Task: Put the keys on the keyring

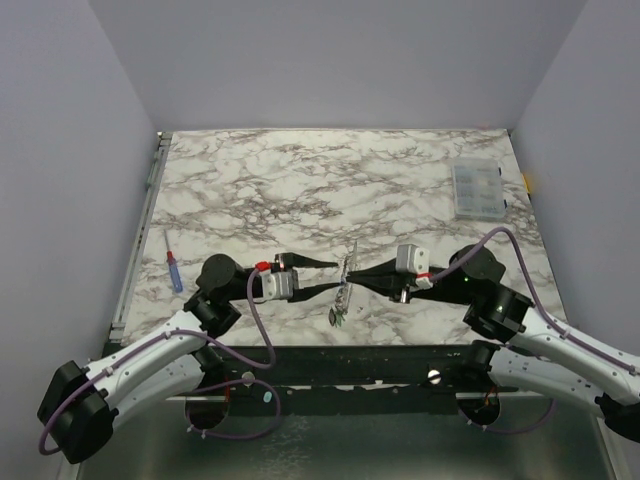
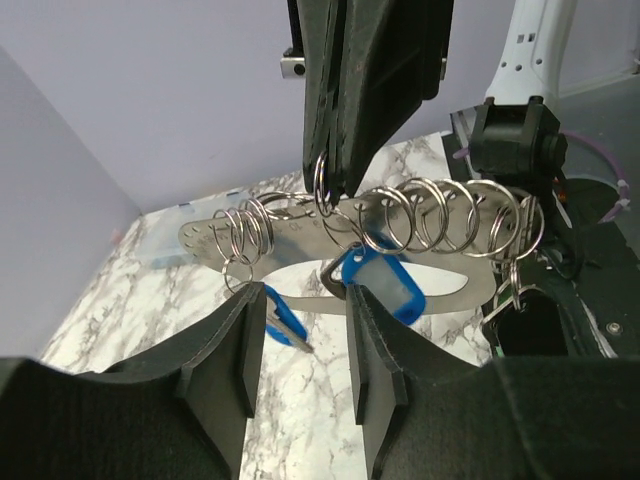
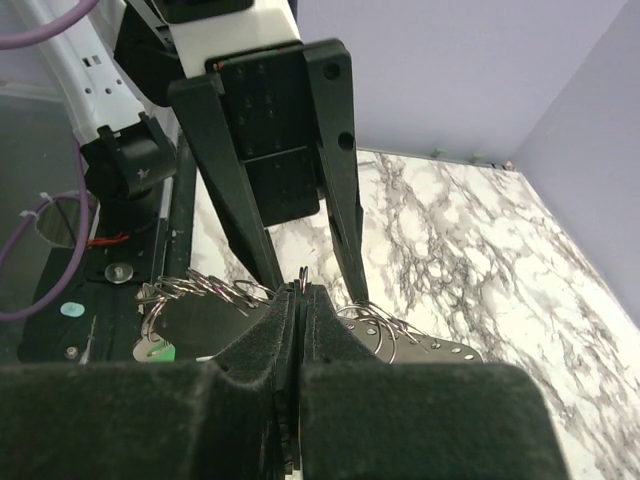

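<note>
1. top view: both arms meet over the near middle of the table [image 1: 300, 180]. the keyring [image 1: 346, 268] stands edge-on between the left gripper [image 1: 333, 272] and the right gripper [image 1: 360, 277]. some keys [image 1: 339, 314] dangle from it toward the near edge. a screwdriver [image 1: 173, 268] lies well apart on the left and a clear box [image 1: 477, 190] sits far right. the jaws are too small to read here.
2. left wrist view: the left gripper's fingers [image 2: 225, 365] are partly open, and the keyring's lower rim runs just past their tips. i cannot tell whether they touch it. the keyring is a thin flat oval carrying a row of wire loops, with two blue keys [image 2: 385, 285] hanging below. the right gripper comes down from above and pinches a small split ring [image 2: 322, 188] threaded on the oval.
3. right wrist view: the right pads are pressed together on that ring, with only a sliver of wire showing above them. the left fingers are both beyond the oval.
4. handling, as i judge it: the oval looks light, stiff and slick, and held by one ring it should swing freely. a firmer hold would be across its flat faces at a bare end. the keys are best taken by their plastic heads.
</note>
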You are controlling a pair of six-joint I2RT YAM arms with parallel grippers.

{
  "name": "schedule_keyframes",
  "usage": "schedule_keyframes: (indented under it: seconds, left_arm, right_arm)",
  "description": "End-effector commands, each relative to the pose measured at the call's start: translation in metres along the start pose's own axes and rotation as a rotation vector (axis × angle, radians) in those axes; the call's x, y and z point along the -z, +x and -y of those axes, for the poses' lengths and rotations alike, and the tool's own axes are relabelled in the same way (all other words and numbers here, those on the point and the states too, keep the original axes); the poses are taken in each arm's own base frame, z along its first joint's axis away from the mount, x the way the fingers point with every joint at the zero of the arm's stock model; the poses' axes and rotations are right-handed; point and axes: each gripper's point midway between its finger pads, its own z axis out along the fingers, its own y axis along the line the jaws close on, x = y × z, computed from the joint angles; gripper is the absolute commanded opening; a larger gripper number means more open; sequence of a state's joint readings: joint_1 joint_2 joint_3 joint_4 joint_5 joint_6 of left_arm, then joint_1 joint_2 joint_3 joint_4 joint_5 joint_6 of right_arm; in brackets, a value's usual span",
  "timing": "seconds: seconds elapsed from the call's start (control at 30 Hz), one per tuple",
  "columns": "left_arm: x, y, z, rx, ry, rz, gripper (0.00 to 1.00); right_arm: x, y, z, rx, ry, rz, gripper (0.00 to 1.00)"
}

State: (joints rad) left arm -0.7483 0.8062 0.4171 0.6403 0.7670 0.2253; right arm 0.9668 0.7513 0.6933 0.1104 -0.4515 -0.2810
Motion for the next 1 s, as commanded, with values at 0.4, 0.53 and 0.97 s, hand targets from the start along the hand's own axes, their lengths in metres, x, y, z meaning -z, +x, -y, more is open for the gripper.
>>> schedule_keyframes:
  seconds: [0.4,0.53,0.97]
  left_arm:
    - [-0.005,0.006,0.007,0.048,0.037,-0.002,0.38]
    - [-0.004,0.006,0.009,0.053,0.043,-0.001,0.42]
    - [-0.006,-0.001,0.011,0.069,0.066,0.015,0.49]
  right_arm:
    - [-0.003,-0.026,0.009,0.102,0.006,0.057,0.01]
    - [-0.005,-0.026,0.012,0.113,0.01,0.053,0.01]
    - [0.005,-0.026,0.005,0.12,-0.016,0.024,0.01]
